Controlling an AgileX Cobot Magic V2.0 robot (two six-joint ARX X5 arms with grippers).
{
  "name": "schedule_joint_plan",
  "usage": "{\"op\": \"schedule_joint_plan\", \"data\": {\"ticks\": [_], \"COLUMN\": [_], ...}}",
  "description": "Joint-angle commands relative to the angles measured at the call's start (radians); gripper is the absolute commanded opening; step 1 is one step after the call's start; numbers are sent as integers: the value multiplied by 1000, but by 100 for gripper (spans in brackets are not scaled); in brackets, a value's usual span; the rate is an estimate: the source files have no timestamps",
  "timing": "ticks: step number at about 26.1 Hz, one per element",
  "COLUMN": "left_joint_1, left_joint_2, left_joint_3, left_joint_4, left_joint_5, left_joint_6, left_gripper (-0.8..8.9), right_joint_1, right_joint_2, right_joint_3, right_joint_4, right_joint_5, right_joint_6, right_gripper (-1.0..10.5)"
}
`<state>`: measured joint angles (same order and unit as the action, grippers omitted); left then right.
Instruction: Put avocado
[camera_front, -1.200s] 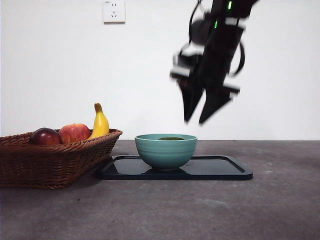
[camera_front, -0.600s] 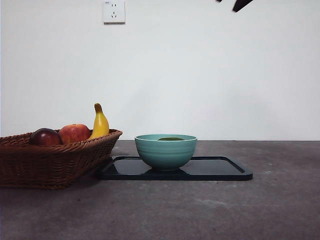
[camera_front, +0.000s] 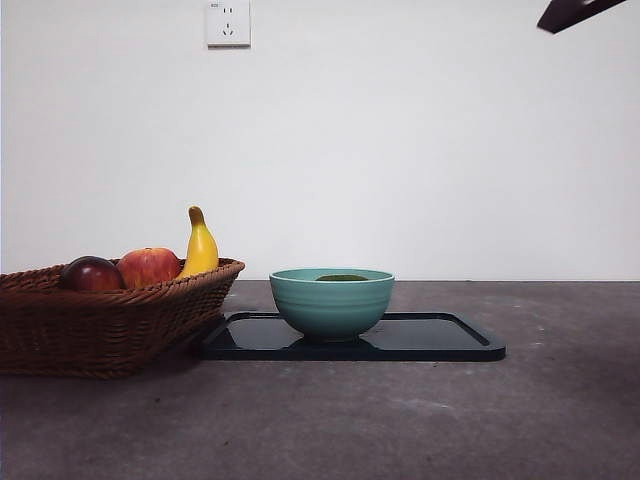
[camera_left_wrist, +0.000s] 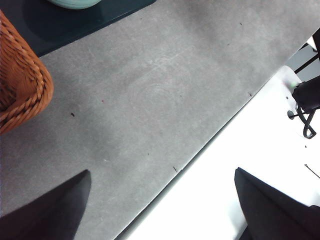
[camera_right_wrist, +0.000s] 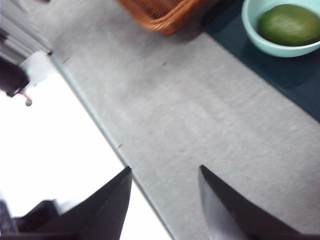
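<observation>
The avocado (camera_right_wrist: 287, 24), dark dull green, lies inside the teal bowl (camera_front: 332, 300), which stands on the black tray (camera_front: 440, 340). In the front view only its top (camera_front: 342, 278) shows above the rim. My right gripper (camera_right_wrist: 162, 200) is open and empty, high above the table's front edge and well away from the bowl (camera_right_wrist: 260, 37); its black tip (camera_front: 570, 12) shows at the top right corner of the front view. My left gripper (camera_left_wrist: 160, 205) is open and empty over the table's front edge.
A wicker basket (camera_front: 100, 320) at the left holds a dark red-purple fruit (camera_front: 90, 273), a red-yellow apple (camera_front: 148, 265) and a banana (camera_front: 200, 245). The basket's edge (camera_left_wrist: 20, 90) and a bit of the bowl (camera_left_wrist: 75, 3) show in the left wrist view.
The right arm has risen from just above the bowl and drawn away to the top right corner, empty. The avocado stays in the bowl.
</observation>
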<state>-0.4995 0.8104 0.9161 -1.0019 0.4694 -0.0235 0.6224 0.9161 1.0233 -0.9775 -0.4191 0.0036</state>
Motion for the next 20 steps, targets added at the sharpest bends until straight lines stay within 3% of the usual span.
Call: {"op": "schedule_joint_plan", "data": {"ticks": [1,8,11,12,14,16,20], "left_joint_1": [-5,-6,-6,-5,-5,-5,-5], "left_joint_2": [5,5,5,5,5,5,5], "left_joint_3": [8,8,8,8,8,8,8], "left_joint_4": [8,8,8,8,8,8,8], "left_joint_5": [2,2,2,2,2,2,2], "left_joint_6": [12,12,12,12,12,12,12], "left_gripper": [459,446,313,245,112,0,8], "right_joint_1": [13,15,15,15,17,17,17], "right_joint_2": [3,3,3,3,3,3,3], "right_joint_3": [2,2,2,2,2,2,2], "right_joint_4": [16,35,37,35,34,34,39], "right_joint_5": [-2,-2,-2,-3,-2,-3,0], "right_joint_6": [7,7,7,7,6,7,15], "right_gripper": [214,214,212,175,-8,13,12]}}
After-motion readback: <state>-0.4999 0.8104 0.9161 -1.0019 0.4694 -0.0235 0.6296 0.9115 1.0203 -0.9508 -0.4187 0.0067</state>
